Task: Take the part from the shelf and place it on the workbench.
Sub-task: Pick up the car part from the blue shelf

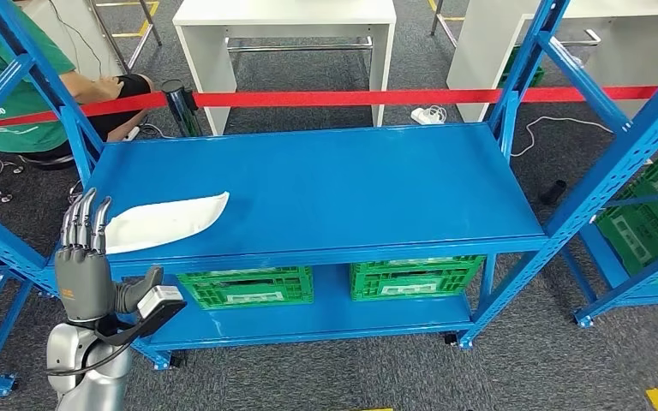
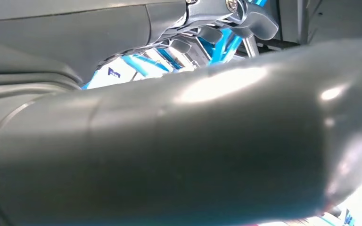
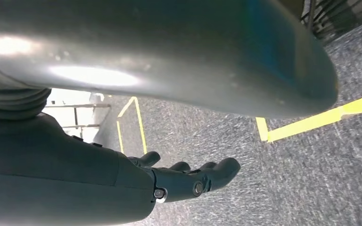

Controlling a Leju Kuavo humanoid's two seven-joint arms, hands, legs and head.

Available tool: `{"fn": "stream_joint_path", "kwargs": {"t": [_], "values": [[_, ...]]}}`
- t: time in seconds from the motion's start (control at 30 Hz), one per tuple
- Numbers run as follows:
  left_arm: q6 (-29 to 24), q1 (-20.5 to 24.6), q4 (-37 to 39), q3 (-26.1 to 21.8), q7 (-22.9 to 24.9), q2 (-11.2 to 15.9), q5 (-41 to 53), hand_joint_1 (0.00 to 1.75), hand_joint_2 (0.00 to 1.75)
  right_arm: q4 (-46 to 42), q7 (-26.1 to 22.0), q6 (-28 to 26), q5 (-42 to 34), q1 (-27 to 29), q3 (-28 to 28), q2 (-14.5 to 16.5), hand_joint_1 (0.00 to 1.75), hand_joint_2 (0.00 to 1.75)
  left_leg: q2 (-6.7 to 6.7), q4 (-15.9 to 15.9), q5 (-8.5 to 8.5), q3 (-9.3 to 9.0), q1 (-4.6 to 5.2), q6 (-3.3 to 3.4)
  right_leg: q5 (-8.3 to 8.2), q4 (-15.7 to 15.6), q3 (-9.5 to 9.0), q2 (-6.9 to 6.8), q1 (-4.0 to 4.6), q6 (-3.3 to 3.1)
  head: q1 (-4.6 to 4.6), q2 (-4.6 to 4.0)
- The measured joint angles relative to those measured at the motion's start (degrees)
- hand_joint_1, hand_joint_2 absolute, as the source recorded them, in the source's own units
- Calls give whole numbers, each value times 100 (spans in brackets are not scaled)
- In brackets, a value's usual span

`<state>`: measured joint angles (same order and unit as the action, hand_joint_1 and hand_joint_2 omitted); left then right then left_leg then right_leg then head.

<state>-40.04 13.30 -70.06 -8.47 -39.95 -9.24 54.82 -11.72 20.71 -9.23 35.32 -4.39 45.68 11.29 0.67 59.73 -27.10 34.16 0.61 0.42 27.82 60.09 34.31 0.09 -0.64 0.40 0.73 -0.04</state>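
My left robot hand (image 1: 84,270) is raised with fingers spread and empty, just short of the flat white leaf-shaped part (image 1: 166,220) lying on the blue metal shelf (image 1: 326,184). My right robot hand (image 3: 169,181) hangs over grey carpet, fingers loosely extended, holding nothing.

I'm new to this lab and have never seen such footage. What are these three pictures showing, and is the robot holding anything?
A humanoid robot films itself. The head view looks down at a blue shelf with a white part on it; the left hand is raised beside that part, fingers straight, holding nothing. Green crates sit below, and a person is behind. The other two pictures come from wrist cameras: the left shows mostly the hand's grey cover, the right shows the right hand hanging above grey carpet, empty.
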Motion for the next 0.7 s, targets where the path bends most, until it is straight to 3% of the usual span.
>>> {"fn": "stream_joint_path", "kwargs": {"t": [0.07, 0.17, 0.37, 0.57, 0.7], "values": [[1, 2, 1, -15, -1, 4, -3, 0, 0, 0, 2, 1, 1, 4, 0, 0, 0, 0, -1, -26, 6, -17, 7, 15, -11, -7, -17, 8, 0, -8, 1, 0], [0, 25, 11, -44, -1, 6, 25, 0, 0, 0, 1, 1, 2, 4, 0, -1, 0, 0, -2, -76, 35, -56, 8, -44, -11, -7, -22, 14, 2, -42, 1, -1], [1, 103, 91, -74, -1, 8, 170, 0, 0, 0, 1, 1, 20, 4, 0, -1, 0, 0, -2, -112, 51, -84, 7, -98, 0, -7, -35, 12, 2, -70, -1, 0], [2, 308, 387, -102, -1, 38, 401, 0, 0, 0, 1, 25, 48, 2, 2, 5, 0, 0, 0, -112, 49, -91, 7, -111, 4, -7, -48, 12, -3, -74, -1, 0], [2, 632, 995, -234, 26, 99, 1354, 0, 0, 0, 2, 105, 157, -3, -2, 5, 0, 0, 3, -109, 49, -93, 8, -109, 3, -9, -55, 10, -13, -73, -1, 0]]}}
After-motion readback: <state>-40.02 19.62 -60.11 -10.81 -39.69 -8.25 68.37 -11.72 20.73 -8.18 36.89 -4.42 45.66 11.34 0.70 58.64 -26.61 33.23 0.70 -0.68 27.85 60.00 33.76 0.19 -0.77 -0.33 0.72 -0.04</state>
